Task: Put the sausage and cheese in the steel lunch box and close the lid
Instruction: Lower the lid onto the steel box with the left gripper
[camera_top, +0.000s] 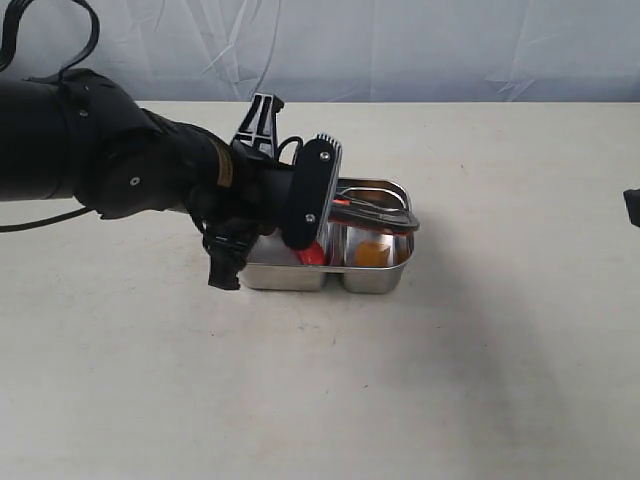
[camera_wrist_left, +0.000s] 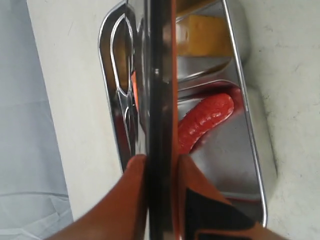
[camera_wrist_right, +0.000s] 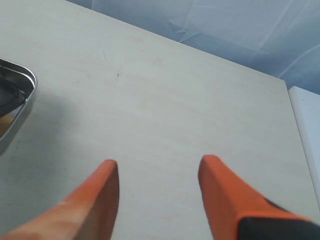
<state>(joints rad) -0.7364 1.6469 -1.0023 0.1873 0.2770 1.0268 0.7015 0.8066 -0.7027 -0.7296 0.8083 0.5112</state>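
left gripper (camera_wrist_left: 160, 162) was clamped on the lid (camera_wrist_left: 160, 90), held edge-on between the jaws. its long axis ran along the steel lunch box (camera_wrist_left: 250, 125) just beneath, tilted and not seated on the rim. sausage (camera_wrist_left: 207, 117) lay in the larger compartment, cheese (camera_wrist_left: 202, 35) in the smaller. right gripper (camera_wrist_right: 157, 175) had its jaws apart and empty over the table (camera_wrist_right: 165, 100), well off to the side. lowering looked like the left arm's job.

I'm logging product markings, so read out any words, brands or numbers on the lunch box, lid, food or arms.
No readable text: steel lunch box, lid, sausage and cheese carry no words, numbers or logos.
Yellowish patch on left arm: too small to read.
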